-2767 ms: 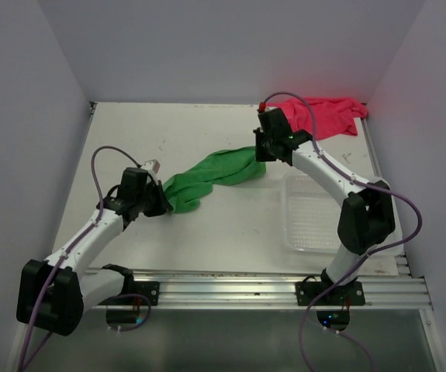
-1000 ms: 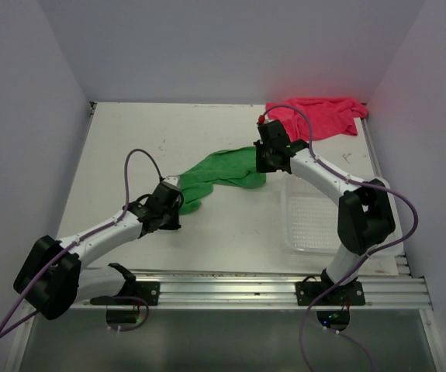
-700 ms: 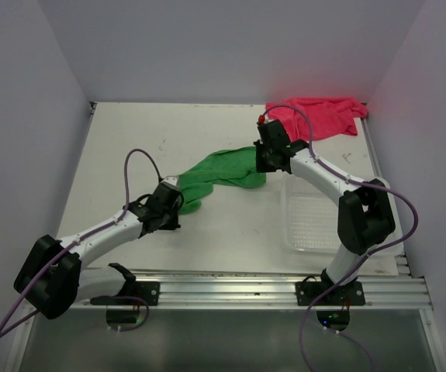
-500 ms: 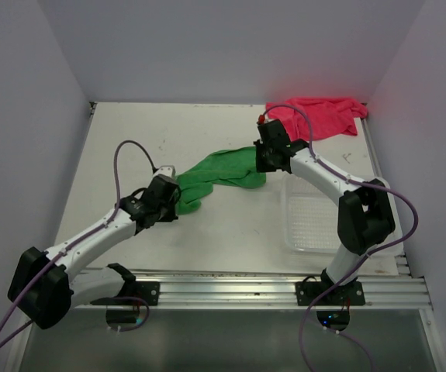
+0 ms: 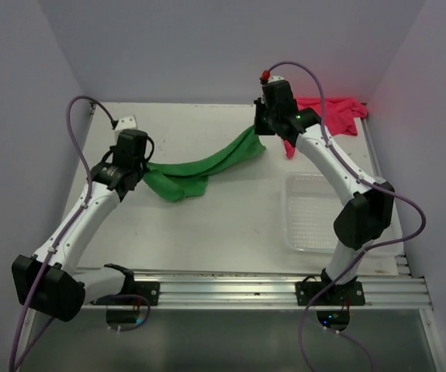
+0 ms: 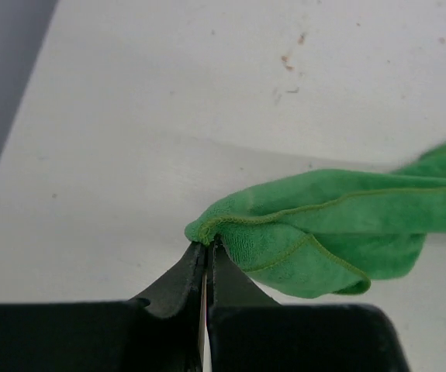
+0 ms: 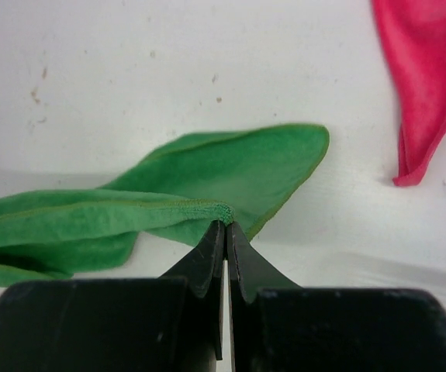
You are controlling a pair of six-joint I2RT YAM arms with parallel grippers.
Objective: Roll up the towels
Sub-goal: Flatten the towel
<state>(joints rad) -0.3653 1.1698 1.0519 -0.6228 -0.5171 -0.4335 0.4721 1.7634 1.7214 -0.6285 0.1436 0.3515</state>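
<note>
Pinching opposite ends of the green towel [image 5: 199, 165], the left gripper [image 6: 207, 246] is pressed together on a folded edge and the right gripper [image 7: 224, 226] on a hem. The towel is stretched between them over the table [image 5: 207, 232], and its left part seems to rest there. The pink towel [image 5: 335, 112] lies at the far right corner. The cloth looks light, soft and limp, so hems and corners seem best to hold. One second ago the towel lay bunched; now both arms are farther back and it is pulled long.
</note>
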